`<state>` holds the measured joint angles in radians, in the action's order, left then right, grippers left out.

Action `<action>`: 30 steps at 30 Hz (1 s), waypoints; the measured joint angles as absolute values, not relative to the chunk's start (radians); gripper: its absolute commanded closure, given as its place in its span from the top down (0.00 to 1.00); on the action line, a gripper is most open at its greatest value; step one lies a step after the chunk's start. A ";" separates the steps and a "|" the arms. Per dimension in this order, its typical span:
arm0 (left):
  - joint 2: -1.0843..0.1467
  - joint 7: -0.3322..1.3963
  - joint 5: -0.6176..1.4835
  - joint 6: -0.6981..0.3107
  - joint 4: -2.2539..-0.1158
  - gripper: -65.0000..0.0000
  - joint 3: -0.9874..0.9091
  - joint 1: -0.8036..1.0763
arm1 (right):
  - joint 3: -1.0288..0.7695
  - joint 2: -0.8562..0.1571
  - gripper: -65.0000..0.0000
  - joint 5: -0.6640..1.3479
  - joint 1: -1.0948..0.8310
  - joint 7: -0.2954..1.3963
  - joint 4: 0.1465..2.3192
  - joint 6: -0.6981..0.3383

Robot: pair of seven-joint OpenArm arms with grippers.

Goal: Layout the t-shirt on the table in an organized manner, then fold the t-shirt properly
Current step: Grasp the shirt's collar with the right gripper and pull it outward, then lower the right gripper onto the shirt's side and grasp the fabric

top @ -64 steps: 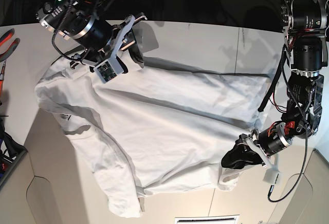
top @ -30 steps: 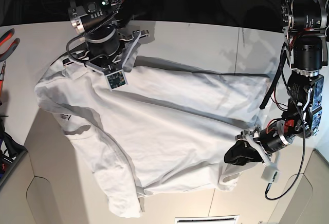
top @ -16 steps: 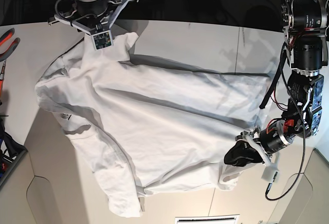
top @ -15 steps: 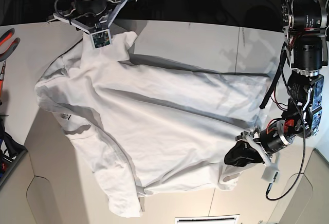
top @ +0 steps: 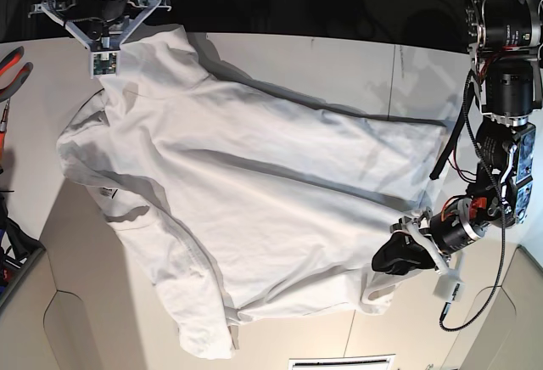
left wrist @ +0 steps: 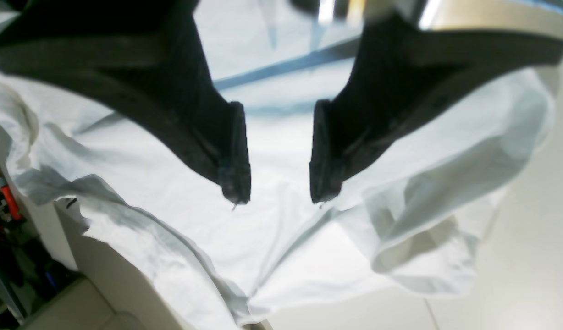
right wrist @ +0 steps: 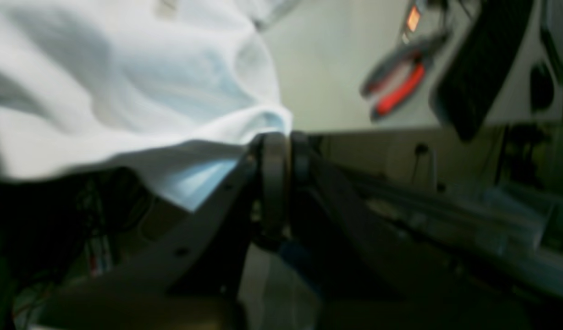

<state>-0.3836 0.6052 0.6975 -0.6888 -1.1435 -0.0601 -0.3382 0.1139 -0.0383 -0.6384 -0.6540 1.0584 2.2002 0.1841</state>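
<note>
You cannot read any text, brand, number or sign here. The small mark on the t-shirt [top: 107, 193] near its collar is too small to read.

The large wrinkled white cotton t-shirt [top: 254, 209] sprawls across the middle of the wide off-white matte surface [top: 339, 64], its body running from ten o'clock down to four o'clock. At eleven o'clock, over the far edge, the right hand [right wrist: 281, 151] is clamped on a shirt corner. At four o'clock the left hand [left wrist: 279, 183] sits over the hem, fingers apart. Red-handled pliers [top: 13, 69] lie at nine o'clock, well apart from the cloth.
</note>
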 measured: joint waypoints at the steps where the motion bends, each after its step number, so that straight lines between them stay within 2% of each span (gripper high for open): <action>1: -0.388 0.605 0.699 -0.689 -1.143 0.39 -0.060 -0.338 | 0.093 -0.038 0.11 -0.628 -0.669 1.060 2.200 0.184; 2: -0.389 0.605 0.699 -0.689 -1.143 0.39 -0.060 -0.338 | 0.072 -0.038 0.25 -0.627 -0.685 1.061 2.200 0.184; 3: -0.389 0.605 0.699 -0.689 -1.143 0.39 -0.060 -0.338 | 0.051 -0.038 0.34 -0.628 -0.701 1.061 2.200 0.185; 4: -0.388 0.605 0.698 -0.689 -1.143 0.39 -0.060 -0.338 | 0.031 -0.038 0.37 -0.629 -0.715 1.061 2.200 0.179; 10: -0.385 0.605 0.700 -0.689 -1.143 0.39 -0.060 -0.338 | -0.027 -0.038 0.37 -0.559 -0.739 1.063 2.200 0.152; 14: -0.385 0.605 0.700 -0.689 -1.143 0.39 -0.060 -0.338 | -0.026 -0.035 0.37 -0.527 -0.734 0.968 2.200 0.105; 19: -0.388 0.606 0.734 -0.689 -1.143 0.37 -0.060 -0.334 | -0.027 -0.036 0.37 -0.493 -0.611 0.919 2.201 0.101; 20: -0.388 0.620 0.775 -0.689 -1.143 0.32 -0.060 -0.330 | -0.030 -0.036 0.37 -0.461 -0.576 0.912 2.201 0.096; 22: -0.385 0.664 0.868 -0.687 -1.143 0.13 -0.060 -0.321 | -0.035 -0.036 0.37 -0.398 -0.516 0.891 2.201 0.070; 23: -0.383 0.700 0.912 -0.687 -1.144 0.04 -0.060 -0.316 | -0.037 -0.036 0.36 -0.363 -0.492 0.887 2.201 0.062; 24: -0.379 0.737 0.936 -0.688 -1.143 0.00 -0.060 -0.310 | -0.038 -0.036 0.33 -0.327 -0.473 0.881 2.200 0.049; 26: -0.364 0.794 0.934 -0.688 -1.143 0.00 -0.043 -0.301 | -0.038 -0.036 0.23 -0.263 -0.435 0.860 2.182 0.007; 29: -0.347 0.831 0.911 -0.688 -1.143 0.00 0.033 -0.300 | -0.037 -0.036 0.01 -0.187 -0.366 0.789 2.099 -0.017; 30: -0.347 0.830 0.893 -0.689 -1.143 0.00 0.065 -0.301 | -0.038 -0.036 0.00 -0.171 -0.339 0.771 2.058 -0.027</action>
